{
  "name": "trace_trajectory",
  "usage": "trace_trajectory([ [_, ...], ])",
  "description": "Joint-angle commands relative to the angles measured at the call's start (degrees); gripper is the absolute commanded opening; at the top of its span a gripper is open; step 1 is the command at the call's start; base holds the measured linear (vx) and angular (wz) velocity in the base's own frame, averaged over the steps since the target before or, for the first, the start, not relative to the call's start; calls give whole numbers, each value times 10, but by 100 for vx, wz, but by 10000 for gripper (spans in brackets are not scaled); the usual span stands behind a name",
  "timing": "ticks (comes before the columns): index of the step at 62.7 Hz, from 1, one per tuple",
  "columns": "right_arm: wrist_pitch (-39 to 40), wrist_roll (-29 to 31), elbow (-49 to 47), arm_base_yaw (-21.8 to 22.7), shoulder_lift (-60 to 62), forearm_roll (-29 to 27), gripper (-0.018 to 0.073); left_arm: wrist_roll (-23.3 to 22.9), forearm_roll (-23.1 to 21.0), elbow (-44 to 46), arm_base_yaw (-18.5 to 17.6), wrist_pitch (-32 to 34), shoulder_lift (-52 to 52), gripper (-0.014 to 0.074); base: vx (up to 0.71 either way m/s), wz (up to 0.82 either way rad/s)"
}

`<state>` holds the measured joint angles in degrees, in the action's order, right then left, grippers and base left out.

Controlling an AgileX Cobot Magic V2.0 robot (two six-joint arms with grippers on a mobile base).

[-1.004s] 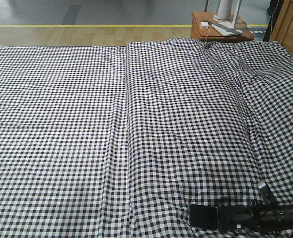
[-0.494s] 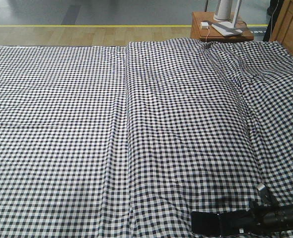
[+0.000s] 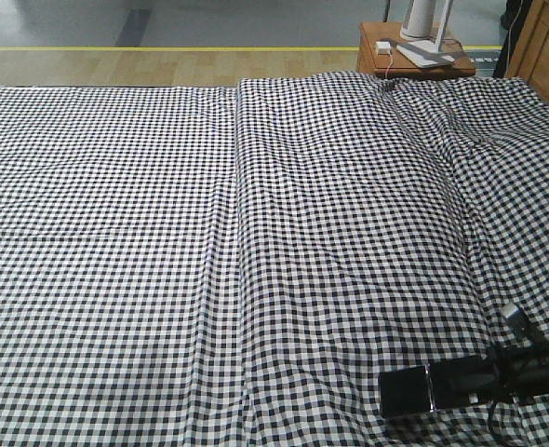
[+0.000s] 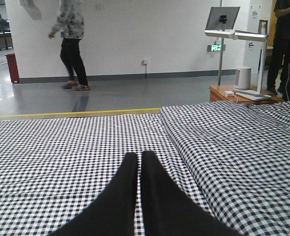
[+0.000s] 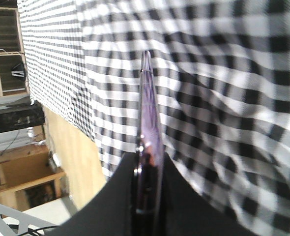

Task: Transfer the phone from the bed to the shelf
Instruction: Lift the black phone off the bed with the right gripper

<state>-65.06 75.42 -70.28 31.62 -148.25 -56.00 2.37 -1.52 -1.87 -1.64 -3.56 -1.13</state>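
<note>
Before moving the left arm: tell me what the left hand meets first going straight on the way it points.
Probably the bed: the left hand, shut, points low across its checked cloth toward the far edge. If it clears that, only bare floor follows; height is hard to judge.

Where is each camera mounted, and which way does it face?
Front view: high up, looking down across the bed; right pincer holding the phone at bottom right.
Left wrist: low over the bed, facing the far wall; shut left pincer in front.
Right wrist: looking along its pincer at the phone, edge-on.
Front and left wrist both show the side table.
</note>
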Motion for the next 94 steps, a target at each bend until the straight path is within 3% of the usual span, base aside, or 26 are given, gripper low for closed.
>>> trace_trajectory([
  [1, -88, 13, 17, 0, 74, -26, -3, -5, -6, 14, -3, 39, -4, 1, 0, 0],
  [15, -88, 8, 48, -27, 186, -45, -3, -5, -6, 14, -3, 39, -4, 1, 0, 0],
  [42, -88, -17, 51, -156, 438, -117, -3, -5, -6, 14, -3, 39, -4, 1, 0, 0],
  [65, -88, -69, 51, -250, 634, -120, -3, -5, -6, 14, -3, 39, -4, 1, 0, 0],
  [94, -87, -102, 51, -399, 741, -135, -3, -5, -6, 14, -3, 39, -4, 1, 0, 0],
])
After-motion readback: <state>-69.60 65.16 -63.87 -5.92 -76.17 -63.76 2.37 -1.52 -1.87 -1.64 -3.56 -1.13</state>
